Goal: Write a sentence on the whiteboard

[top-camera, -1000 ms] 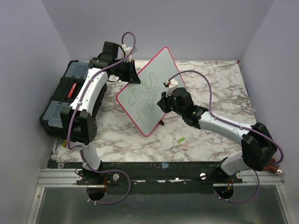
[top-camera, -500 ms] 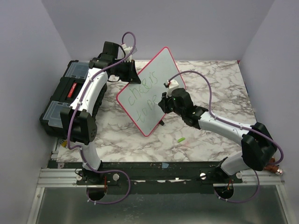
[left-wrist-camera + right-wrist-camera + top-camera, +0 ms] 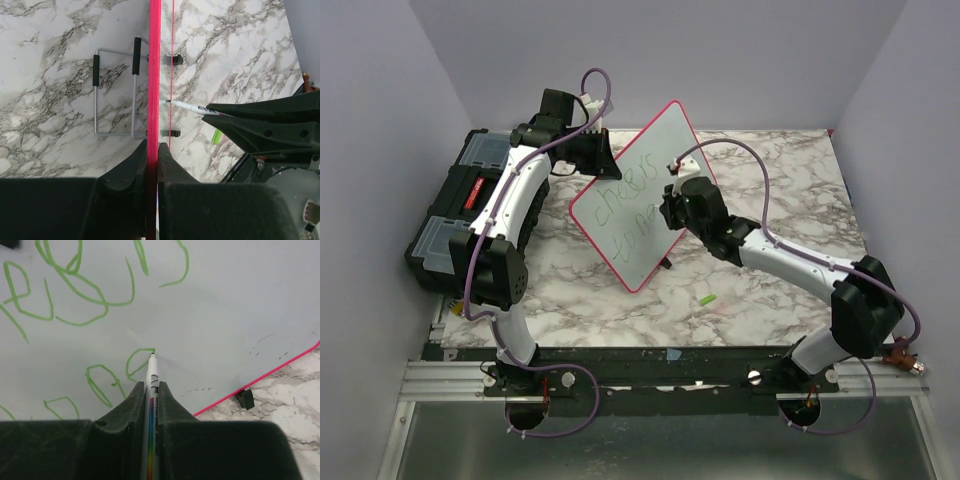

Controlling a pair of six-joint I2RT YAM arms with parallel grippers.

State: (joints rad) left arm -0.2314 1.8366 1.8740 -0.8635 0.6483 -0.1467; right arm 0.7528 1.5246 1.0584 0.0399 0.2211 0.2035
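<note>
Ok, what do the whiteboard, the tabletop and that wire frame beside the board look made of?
Whiteboard: smooth glossy white panel, probably coated plastic or metal, with a soft sheen; thin pink rim looks plastic. Tabletop: white with grey veining, marble or a printed laminate; I cannot tell which. Wire frame: thin silvery bent rod, likely metal, with black sleeves, maybe rubber.

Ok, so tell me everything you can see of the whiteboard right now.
The whiteboard is a glossy white rectangular panel with rounded corners, a thin red-pink rim and small black clip feet. It stands on edge over the marble table, clamped at its rim by the left gripper. Green handwriting covers part of its face, where the marker held by the right gripper touches with its tip.
</note>
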